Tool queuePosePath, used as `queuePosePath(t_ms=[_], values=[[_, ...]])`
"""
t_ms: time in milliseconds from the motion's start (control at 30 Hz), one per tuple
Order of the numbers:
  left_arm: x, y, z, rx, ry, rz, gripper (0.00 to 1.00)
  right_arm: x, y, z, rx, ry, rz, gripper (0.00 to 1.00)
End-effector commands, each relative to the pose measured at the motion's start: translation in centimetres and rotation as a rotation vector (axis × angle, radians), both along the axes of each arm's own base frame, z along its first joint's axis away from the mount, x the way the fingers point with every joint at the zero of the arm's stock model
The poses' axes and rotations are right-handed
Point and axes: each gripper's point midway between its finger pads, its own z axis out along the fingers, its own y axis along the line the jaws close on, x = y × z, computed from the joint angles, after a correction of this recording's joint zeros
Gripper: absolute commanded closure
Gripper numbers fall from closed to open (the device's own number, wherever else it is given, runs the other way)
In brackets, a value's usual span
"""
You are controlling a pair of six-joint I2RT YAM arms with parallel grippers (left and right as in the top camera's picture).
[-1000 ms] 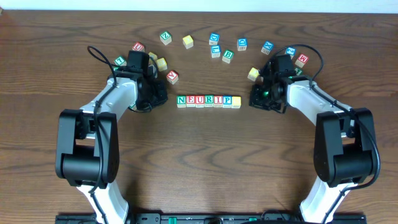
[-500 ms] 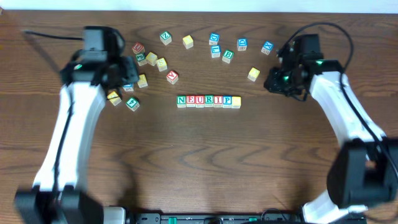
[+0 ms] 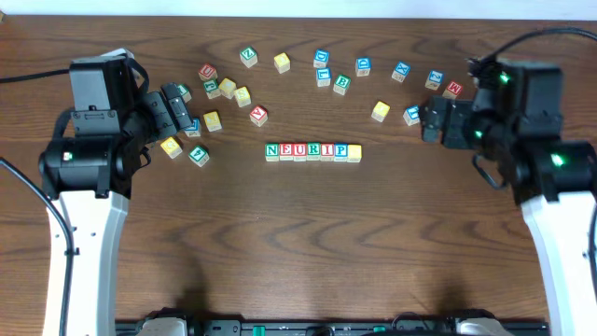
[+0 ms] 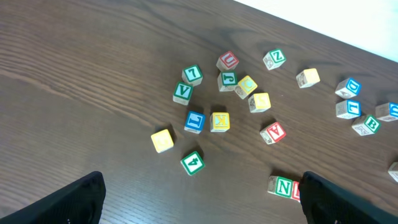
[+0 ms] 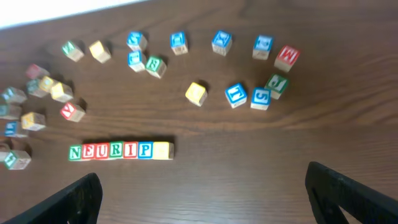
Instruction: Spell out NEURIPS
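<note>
NEURIPS row (image 3: 312, 150) sits mid table (image 3: 308, 243), seven cubes touching, the last one yellow-topped. We see both arms lifted away from it since a second ago. Left gripper (image 3: 177, 107) and right gripper (image 3: 437, 119) are now spread wide, empty. We judge the spelling done.

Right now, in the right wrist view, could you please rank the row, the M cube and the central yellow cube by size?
1. Row, largest.
2. M cube and yellow cube: alike, so unranked.
</note>
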Motion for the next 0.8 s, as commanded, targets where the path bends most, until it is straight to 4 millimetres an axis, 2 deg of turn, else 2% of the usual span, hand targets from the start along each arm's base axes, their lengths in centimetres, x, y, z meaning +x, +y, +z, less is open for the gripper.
queuePosePath(t_ms=[0, 167, 367, 467, 600, 767], values=[[0.0, 0.4, 0.2, 0.016, -0.003, 0.010, 0.02, -1.2, -0.7, 2.4, -0.018, -0.065, -0.022, 0.01], [0.0, 0.4, 0.2, 0.016, -0.003, 0.010, 0.02, -1.7, -0.8, 3.2, -0.016, -0.091, -0.023, 0.01], [0.0, 0.4, 0.2, 0.016, -0.003, 0.010, 0.02, -3.3, -1.2, 1.4, -0.037, 0.005, -0.034, 0.01], [0.0, 0.4, 0.2, 0.016, -0.003, 0.010, 0.02, -3.1, -1.3, 1.6, -0.043, -0.008, -0.041, 0.01], [0.0, 0.4, 0.2, 0.016, -0.003, 0.010, 0.02, -2.4, -0.8, 2.4, -0.022, -0.047, -0.021, 0.01], [0.0, 0.4, 0.2, 0.016, -0.003, 0.010, 0.02, -1.7, -0.3, 4.5, -0.045, -0.153, 0.015, 0.01]])
